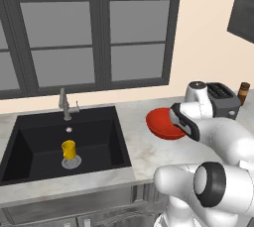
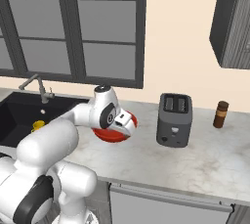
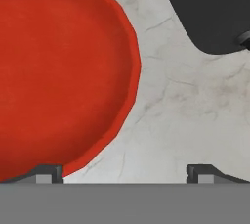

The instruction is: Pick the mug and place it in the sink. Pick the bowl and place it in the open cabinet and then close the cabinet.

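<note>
The end effector (image 3: 125, 173) is hanging just above the marble table (image 3: 185, 115) with its two dark fingertips (image 3: 49, 173) standing wide apart and nothing between them. In the hand view, one fingertip is sitting over the rim of the red bowl (image 3: 58, 71) while the other is sitting over bare marble, so the rim is running between the fingers and the bowl's body is lying off to one side. From the left base view, the arm's wrist is covering the right edge of the bowl (image 1: 161, 123), which is resting on the table (image 1: 144, 151) just right of the sink (image 1: 30, 144). From the right base view, the bowl (image 2: 111, 135) is peeking out beneath the hand. Inside the black sink, the yellow mug (image 1: 69, 149) is standing upright on the silver drain (image 1: 72, 162), below the grey faucet (image 1: 64, 104). Farther along the table, a dark toaster (image 2: 174, 120) is standing beside the bowl, and a brown bottle (image 2: 221, 114) is standing beyond it near the wall. Up on that wall, the cabinet (image 2: 233, 20) is hanging with its door swung outward.
</note>
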{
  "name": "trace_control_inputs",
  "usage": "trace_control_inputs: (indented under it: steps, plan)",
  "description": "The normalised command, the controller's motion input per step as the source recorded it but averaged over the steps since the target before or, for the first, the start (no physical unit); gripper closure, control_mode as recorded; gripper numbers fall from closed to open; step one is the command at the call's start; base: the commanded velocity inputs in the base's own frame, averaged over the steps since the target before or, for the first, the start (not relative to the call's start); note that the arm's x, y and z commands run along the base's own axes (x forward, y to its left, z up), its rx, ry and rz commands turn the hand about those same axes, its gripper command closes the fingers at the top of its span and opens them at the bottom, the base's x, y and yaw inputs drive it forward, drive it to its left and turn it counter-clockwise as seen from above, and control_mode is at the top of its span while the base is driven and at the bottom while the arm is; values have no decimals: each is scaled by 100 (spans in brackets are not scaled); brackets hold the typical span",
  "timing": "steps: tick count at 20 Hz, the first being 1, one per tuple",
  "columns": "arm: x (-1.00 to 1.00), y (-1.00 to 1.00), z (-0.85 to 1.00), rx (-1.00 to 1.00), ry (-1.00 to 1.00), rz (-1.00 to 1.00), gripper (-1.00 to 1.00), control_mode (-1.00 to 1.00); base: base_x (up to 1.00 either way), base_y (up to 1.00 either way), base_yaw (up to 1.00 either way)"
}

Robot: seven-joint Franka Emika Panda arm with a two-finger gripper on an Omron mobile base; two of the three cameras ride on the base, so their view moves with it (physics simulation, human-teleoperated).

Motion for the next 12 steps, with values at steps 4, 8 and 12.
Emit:
trace_control_inputs:
  steps: [4, 8, 12]
  plan:
    - [0, 0, -11, 0, -14, 0, -100, -100, 0, 0, 0]
    - [2, 0, -11, 0, -2, 0, -100, -100, 0, 0, 0]
    - [12, 0, -14, 0, 1, 0, -100, -100, 0, 0, 0]
